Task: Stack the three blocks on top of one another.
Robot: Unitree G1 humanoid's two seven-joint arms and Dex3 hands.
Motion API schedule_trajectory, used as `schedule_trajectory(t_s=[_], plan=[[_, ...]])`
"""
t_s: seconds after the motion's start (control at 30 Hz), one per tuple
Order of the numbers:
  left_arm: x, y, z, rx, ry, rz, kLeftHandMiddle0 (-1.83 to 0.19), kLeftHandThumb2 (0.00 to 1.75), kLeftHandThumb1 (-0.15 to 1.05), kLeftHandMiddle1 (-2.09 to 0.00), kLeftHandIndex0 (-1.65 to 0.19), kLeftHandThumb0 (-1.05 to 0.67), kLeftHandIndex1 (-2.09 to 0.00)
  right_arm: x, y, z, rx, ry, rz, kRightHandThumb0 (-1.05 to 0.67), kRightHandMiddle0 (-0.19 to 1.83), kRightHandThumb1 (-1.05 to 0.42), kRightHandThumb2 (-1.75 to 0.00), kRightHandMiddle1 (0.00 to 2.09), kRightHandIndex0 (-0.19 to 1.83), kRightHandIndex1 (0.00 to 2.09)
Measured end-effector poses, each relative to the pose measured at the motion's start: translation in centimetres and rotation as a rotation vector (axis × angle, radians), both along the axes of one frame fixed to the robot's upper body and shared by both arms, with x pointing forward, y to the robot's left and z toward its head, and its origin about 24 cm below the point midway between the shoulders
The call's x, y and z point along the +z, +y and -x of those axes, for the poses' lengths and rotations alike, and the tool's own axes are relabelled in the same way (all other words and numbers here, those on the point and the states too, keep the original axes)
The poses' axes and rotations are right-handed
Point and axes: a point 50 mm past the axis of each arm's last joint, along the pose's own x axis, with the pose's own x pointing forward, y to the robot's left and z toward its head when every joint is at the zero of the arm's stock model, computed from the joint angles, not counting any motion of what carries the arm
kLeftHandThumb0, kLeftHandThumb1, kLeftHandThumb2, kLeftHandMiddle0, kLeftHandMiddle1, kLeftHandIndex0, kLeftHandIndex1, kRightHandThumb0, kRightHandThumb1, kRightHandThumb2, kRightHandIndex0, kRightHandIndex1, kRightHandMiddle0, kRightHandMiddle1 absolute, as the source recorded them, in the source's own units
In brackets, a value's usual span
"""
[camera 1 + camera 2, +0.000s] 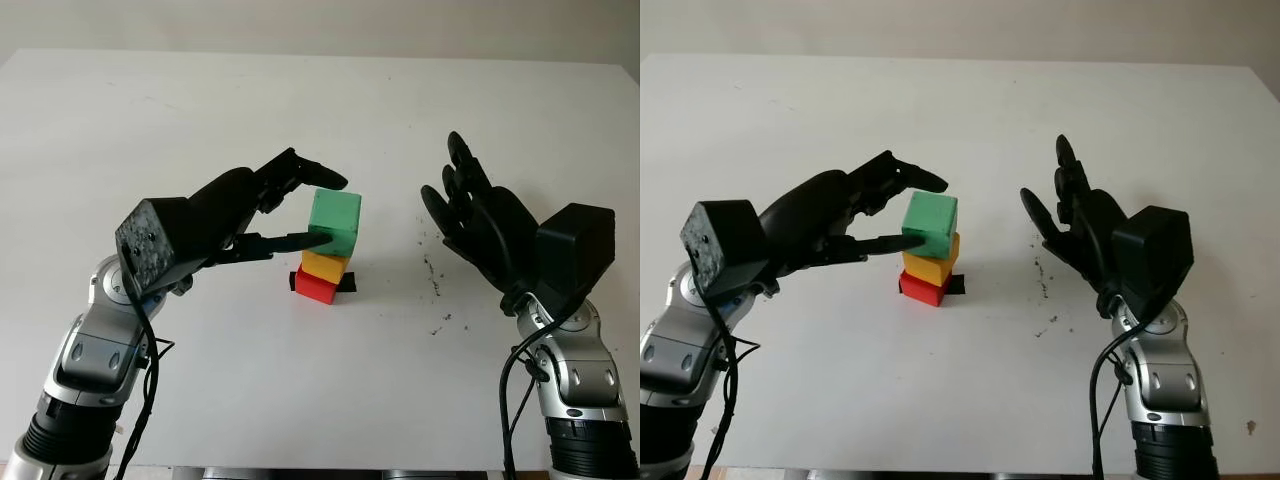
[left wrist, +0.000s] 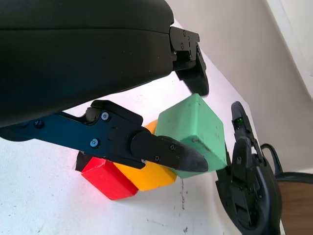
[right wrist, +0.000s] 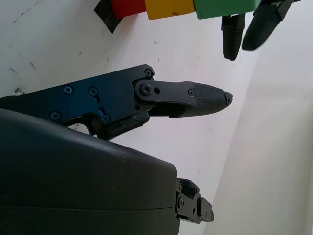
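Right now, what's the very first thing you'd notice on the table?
A little tower in the middle of the white table: a red block at the bottom, a yellow block on it, and a green block on top. The left robot hand is around the green block, one finger above it and one at its side. The right robot hand is open, raised off to the tower's right.

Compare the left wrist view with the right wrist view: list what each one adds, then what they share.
Left wrist view: the left hand at the green block, the right hand open beyond it. Right wrist view: bare table between the right hand and the blocks. Shared: red block lowest, yellow block on it, green block on top.
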Motion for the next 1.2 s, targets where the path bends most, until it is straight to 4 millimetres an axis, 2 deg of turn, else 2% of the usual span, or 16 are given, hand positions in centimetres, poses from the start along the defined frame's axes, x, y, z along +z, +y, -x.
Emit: schedule_trajectory(t_s=[0.23, 0.43, 0.57, 0.67, 0.7, 0.77, 0.9, 1.07, 1.2], plan=[[-0.1, 0.1, 0.2, -0.010, -0.021, 0.001, 0.08, 0.05, 1.01, -0.05, 0.02, -0.43, -0.17, -0.1, 0.0, 0.0, -0.002, 0.006, -0.003, -0.66, -0.19, -1.05, -0.42, 0.01, -0.19, 0.00], [-0.1, 0.3, 0.3, -0.006, -0.022, 0.004, 0.12, 0.05, 0.99, -0.04, 0.06, -0.49, -0.10, -0.3, -0.1, -0.1, -0.001, 0.014, -0.003, -0.68, -0.19, -1.05, -0.41, 0.00, -0.19, 0.00], [0.2, 0.6, 0.5, -0.011, -0.031, 0.037, 0.19, 0.04, 0.96, -0.01, 0.14, -0.58, -0.05, -0.4, -0.1, -0.1, 0.008, 0.008, -0.005, -0.67, -0.19, -1.05, -0.42, 0.01, -0.19, 0.00], [0.5, 1.3, 1.3, 0.024, -0.024, 0.095, 0.19, 0.07, 1.01, 0.00, 0.19, -0.78, -0.01, -0.3, 0.0, -0.1, 0.009, 0.002, -0.004, -0.67, -0.19, -1.05, -0.42, 0.02, -0.19, 0.00], [0.5, 1.6, 1.6, 0.055, -0.025, 0.119, 0.19, 0.23, 1.03, 0.00, 0.19, -0.85, 0.00, -0.3, 0.0, -0.1, 0.008, 0.002, -0.004, -0.67, -0.19, -1.05, -0.42, 0.02, -0.19, 0.00], [0.4, 2.4, 2.2, 0.122, -0.034, 0.173, 0.19, 0.39, 1.04, 0.00, 0.19, -0.87, 0.00, -0.3, 0.0, -0.2, 0.007, 0.002, -0.002, -0.67, -0.19, -1.05, -0.42, 0.03, -0.19, 0.00], [-0.1, 3.9, 3.1, 0.293, -0.052, 0.465, 0.19, 0.62, 1.05, 0.00, 0.19, -0.85, 0.00, -0.4, 0.5, -0.3, 0.005, -0.004, -0.020, -0.67, -0.19, -1.05, -0.45, 0.03, -0.19, 0.00], [-0.4, 5.9, 3.6, 0.414, -0.115, 0.608, 0.19, 0.75, 1.05, 0.00, 0.19, -0.82, 0.00, -0.8, 1.3, -0.4, 0.018, 0.003, -0.067, -0.66, -0.19, -1.05, -0.51, 0.00, -0.19, 0.00], [-1.7, 7.3, 3.1, 0.508, -0.103, 0.670, 0.19, 0.72, 1.05, 0.00, 0.19, -0.81, 0.00, -0.8, 2.0, -0.6, 0.031, -0.001, -0.129, -0.69, -0.19, -1.05, -0.66, 0.00, -0.19, 0.00]])
